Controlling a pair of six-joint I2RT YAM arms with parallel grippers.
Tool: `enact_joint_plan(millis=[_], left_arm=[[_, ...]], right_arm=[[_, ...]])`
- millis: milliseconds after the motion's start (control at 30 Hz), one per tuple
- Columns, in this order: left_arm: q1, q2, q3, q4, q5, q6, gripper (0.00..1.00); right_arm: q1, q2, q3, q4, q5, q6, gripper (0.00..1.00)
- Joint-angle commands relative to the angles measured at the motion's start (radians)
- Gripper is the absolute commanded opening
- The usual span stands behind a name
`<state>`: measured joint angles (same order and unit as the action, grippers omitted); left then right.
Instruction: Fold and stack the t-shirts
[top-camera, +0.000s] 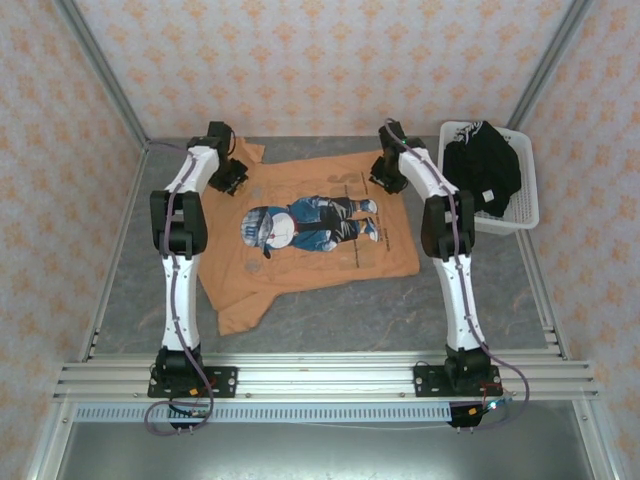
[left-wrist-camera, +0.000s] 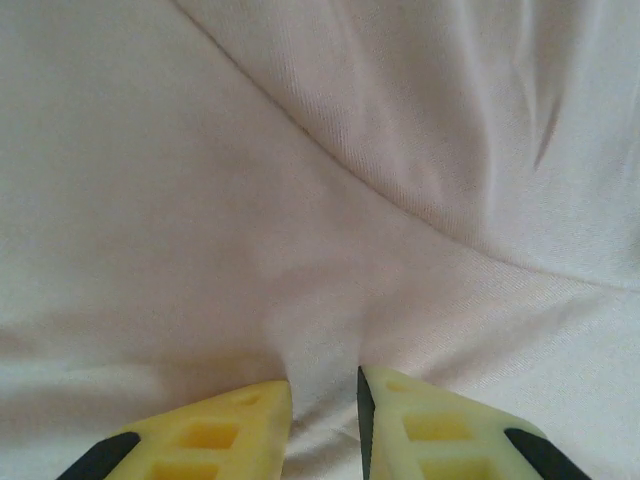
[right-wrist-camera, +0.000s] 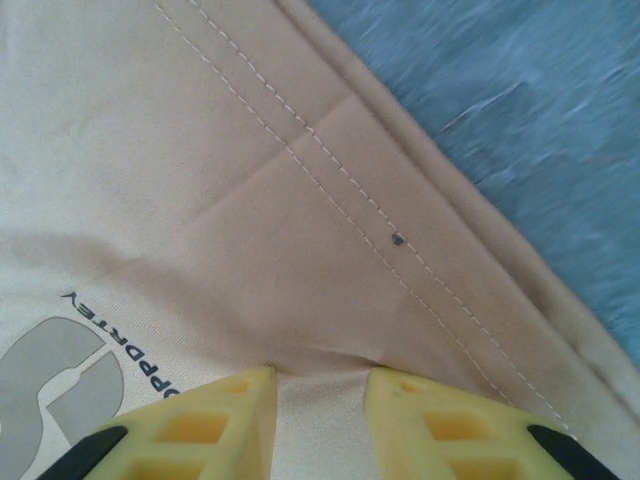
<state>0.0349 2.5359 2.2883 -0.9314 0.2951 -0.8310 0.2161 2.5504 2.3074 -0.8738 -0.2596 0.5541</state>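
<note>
Nearest me, 1 metal rail (top-camera: 330, 380) carries the bases of 2 white arms, left arm (top-camera: 180, 270) and right arm (top-camera: 455, 260), both stretched out over the grey table (top-camera: 340, 320).

1 orange t-shirt (top-camera: 330, 265) lies spread flat on the middle of the table, front up. 1 sleeve sticks out toward the near left corner. 1 print (top-camera: 300, 225), a blue-and-white cartoon figure, lies sideways across the chest.

Both claws sit at the shirt's far edge, 1 at each far corner.

- left gripper (top-camera: 232, 175): in its wrist view the left gripper (left-wrist-camera: 323, 385) has 2 yellow fingers (left-wrist-camera: 215, 440) drawn close, with washed-out pale cloth showing between them. Partly open over the orange t-shirt.
- right gripper (top-camera: 385, 175): in its wrist view the right gripper (right-wrist-camera: 320, 375) has 2 yellow fingers (right-wrist-camera: 460, 430) a little further apart, the cloth puckering between them with creases running into the gap. It is partly open over the shirt as well. Here 2 rows of white stitching (right-wrist-camera: 330, 170) follow the hem, grey lettering (right-wrist-camera: 50, 370) sits at the left, and bare table shows past the hem.

Farthest, at the far right: 1 white slatted basket (top-camera: 525, 205), well apart from the orange shirt. Black clothing (top-camera: 485, 165) is heaped in it, with 1 small white tag (top-camera: 490, 195). How many black pieces, I cannot tell.
</note>
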Motion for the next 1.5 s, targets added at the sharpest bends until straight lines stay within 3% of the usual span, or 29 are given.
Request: enact_joint_plan(millis=[0,100,200,333,467,733,900,1100,1333,1467], left_arm=[[-0.034,0.110,0.256,-0.050,-0.001,-0.014,0.43],[-0.054,-0.055,0.158,-0.096,-0.096,0.020,0.50],[-0.066,-0.381,-0.270,-0.028,-0.181,-0.029,0.53],[-0.086,-0.800,-0.821,-0.001,-0.189,-0.071,0.48],[-0.102,-1.129,-1.227,-0.052,-0.148,-0.092,0.42],[-0.228,-1.567,-1.689,-0.174,-0.090,-0.173,0.43],[-0.276,-1.612,-1.785,-0.068,-0.050,-0.230,0.50],[-0.343,-1.538,-1.791,0.008,-0.056,-0.250,0.49],[-0.351,-1.428,-1.838,0.126,-0.067,-0.235,0.30],[-0.358,-1.397,-1.796,0.110,-0.100,-0.231,0.11]], right_arm=[[-0.026,0.012,0.051,-0.108,-0.021,-0.077,0.32],[-0.011,-0.122,-0.046,-0.071,0.008,-0.101,0.34],[-0.011,-0.290,-0.214,-0.025,0.026,-0.085,0.37],[-0.010,-0.572,-0.571,0.108,-0.006,-0.038,0.38],[0.005,-0.832,-0.914,0.231,-0.076,0.004,0.38],[0.108,-1.160,-1.320,0.307,-0.246,0.012,0.39],[0.129,-1.247,-1.404,0.279,-0.248,0.025,0.40],[0.130,-1.260,-1.411,0.243,-0.226,0.011,0.40],[0.131,-1.265,-1.414,0.213,-0.197,0.017,0.39],[0.128,-1.278,-1.428,0.150,-0.070,0.038,0.40]])
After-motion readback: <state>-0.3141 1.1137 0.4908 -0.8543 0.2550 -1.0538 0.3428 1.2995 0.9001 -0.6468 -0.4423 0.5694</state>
